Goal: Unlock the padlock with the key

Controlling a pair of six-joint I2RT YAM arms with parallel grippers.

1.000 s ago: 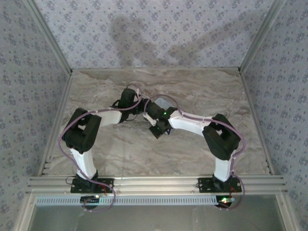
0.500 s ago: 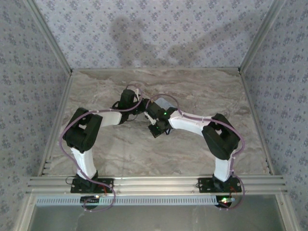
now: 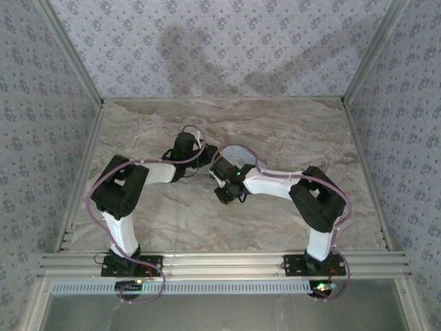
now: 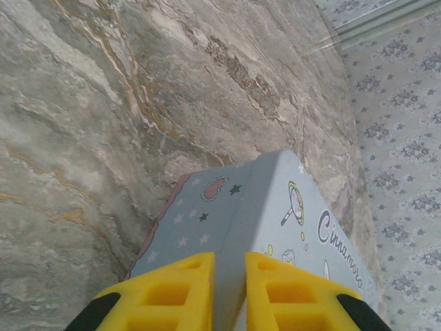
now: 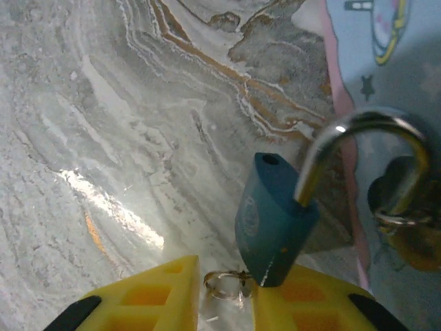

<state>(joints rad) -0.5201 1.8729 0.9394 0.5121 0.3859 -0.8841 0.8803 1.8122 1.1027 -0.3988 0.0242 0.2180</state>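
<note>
Right gripper [image 5: 225,293] drew back, jaws parted; open padlock [image 5: 272,221] hangs from tin [image 5: 403,76]

White-black arms [image 3: 158,170], purple cables [image 3: 236,146], yellow claw fingers [image 4: 172,296].

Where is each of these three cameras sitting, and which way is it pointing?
Top view: above and behind the arms, looking down on the table; the left arm and right arm show whole.
Left wrist: looks along the left gripper at the tin between its yellow fingers.
Right wrist: looks along the right gripper at the padlock, its shackle open, by the tin's edge.
Shared: both wrist views show the tin and the table.
</note>
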